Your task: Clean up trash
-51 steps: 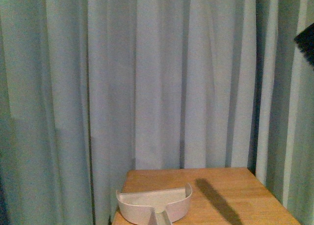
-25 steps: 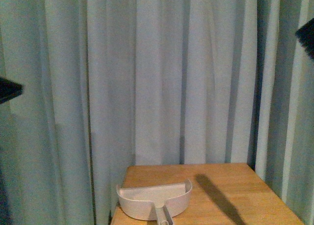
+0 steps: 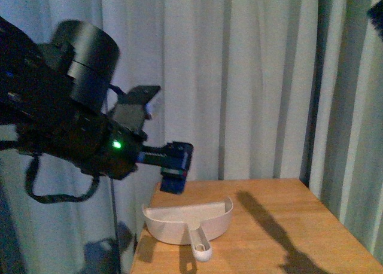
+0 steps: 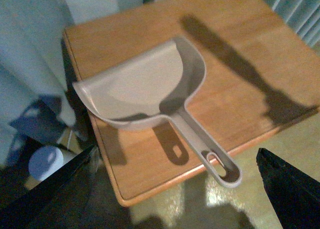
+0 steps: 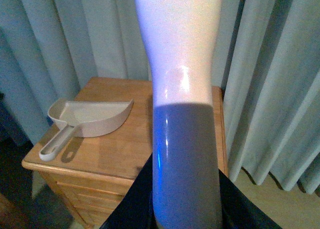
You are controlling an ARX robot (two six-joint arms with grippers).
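- Across the left half of the front view my left arm fills the frame. My left gripper hangs above the dustpan, apart from it, with its fingers spread wide and nothing between them.
- Low in the middle of that frame, the dustpan lies on the wooden table, its mouth facing the curtain.
- At the upper right corner only a dark scrap of my right arm shows. Its wrist camera shows my right gripper clamped around a pale handle.
- Where the trash lies I cannot tell from these views.
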